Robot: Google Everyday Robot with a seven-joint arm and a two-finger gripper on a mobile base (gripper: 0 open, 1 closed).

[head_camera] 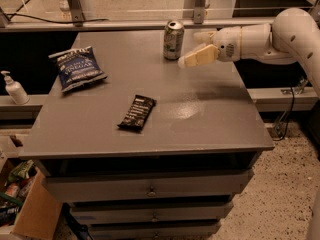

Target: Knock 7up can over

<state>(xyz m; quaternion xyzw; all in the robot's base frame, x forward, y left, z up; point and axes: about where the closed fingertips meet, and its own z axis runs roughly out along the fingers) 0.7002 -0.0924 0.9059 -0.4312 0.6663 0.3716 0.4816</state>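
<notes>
Currently, the 7up can (pixel 173 40) stands upright near the rear edge of the surface (pixel 200 119).
Just beside it hovers the gripper (pixel 196 46) (jaws apart).

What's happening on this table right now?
The robot's white arm reaches in from the right, its gripper open just right of the green-and-silver aluminium 7up can. The can stands upright near the grey table's far edge, not yet knocked over. A dark blue chip bag and a black snack bar lie apart from it.
</notes>
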